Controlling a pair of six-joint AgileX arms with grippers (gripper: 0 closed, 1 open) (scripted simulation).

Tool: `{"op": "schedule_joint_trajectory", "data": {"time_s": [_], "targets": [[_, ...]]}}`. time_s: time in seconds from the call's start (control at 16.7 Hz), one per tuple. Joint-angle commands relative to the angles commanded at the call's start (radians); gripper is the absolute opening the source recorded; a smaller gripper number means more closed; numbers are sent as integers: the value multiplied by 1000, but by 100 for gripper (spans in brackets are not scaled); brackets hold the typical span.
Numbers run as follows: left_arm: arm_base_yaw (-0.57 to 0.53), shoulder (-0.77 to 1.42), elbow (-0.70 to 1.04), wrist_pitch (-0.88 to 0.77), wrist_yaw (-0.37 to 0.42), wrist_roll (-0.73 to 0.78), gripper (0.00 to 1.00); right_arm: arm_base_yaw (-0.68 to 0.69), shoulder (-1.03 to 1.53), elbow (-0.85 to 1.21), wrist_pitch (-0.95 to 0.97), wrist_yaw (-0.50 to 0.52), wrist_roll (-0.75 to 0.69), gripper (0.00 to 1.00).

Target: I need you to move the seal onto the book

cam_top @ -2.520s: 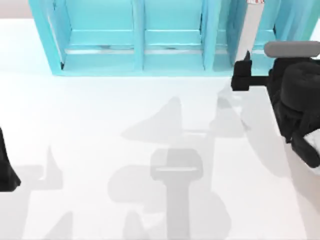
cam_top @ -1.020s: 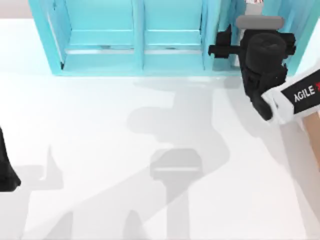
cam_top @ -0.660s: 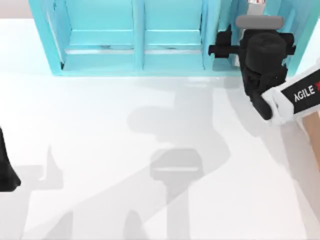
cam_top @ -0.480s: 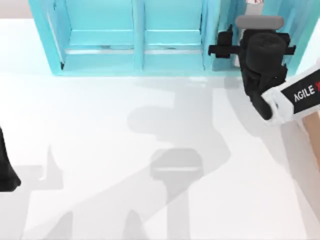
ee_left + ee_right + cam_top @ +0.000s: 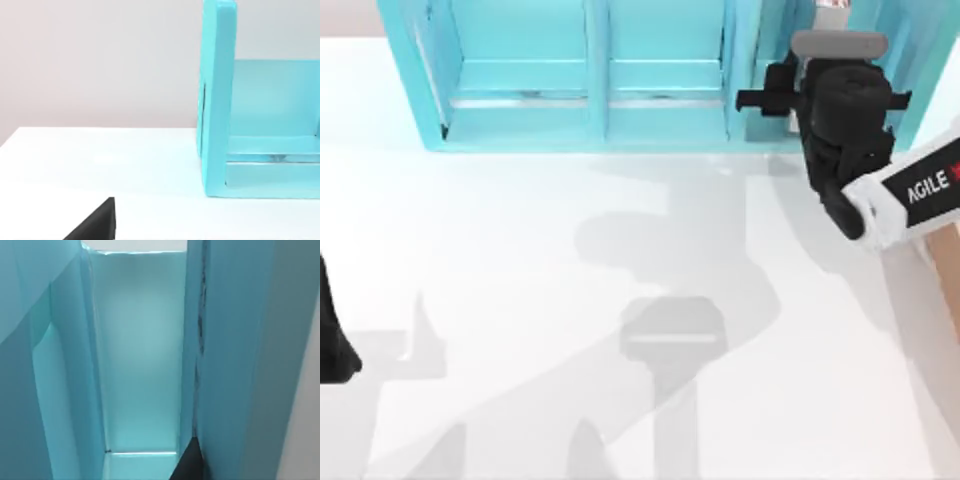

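The seal and the book are out of view. My right gripper [image 5: 765, 92] is at the back right of the table. It is pushed up against the front of the turquoise shelf unit [image 5: 600, 110], at the unit's right-hand upright. The right wrist view looks into a narrow compartment of that unit [image 5: 140, 355], which holds nothing I can see. My left gripper [image 5: 330, 335] is parked at the table's left edge.
The shelf unit spans the back of the table, and its end wall [image 5: 217, 100] shows in the left wrist view. A light-orange wooden box edge [image 5: 948, 255] shows at the right border under my right arm. A small white-and-red item [image 5: 830, 4] sits at the top edge.
My right arm swung from the right side toward the back and up to the shelf front, then only shifted slightly. My left arm has not moved.
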Motion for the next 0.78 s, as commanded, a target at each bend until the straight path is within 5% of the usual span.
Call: {"op": "schedule_joint_trajectory", "data": {"time_s": [0.78], "targets": [[0, 0, 0, 0, 0, 0, 100, 25, -71, -32, -45, 14, 4, 0]]}}
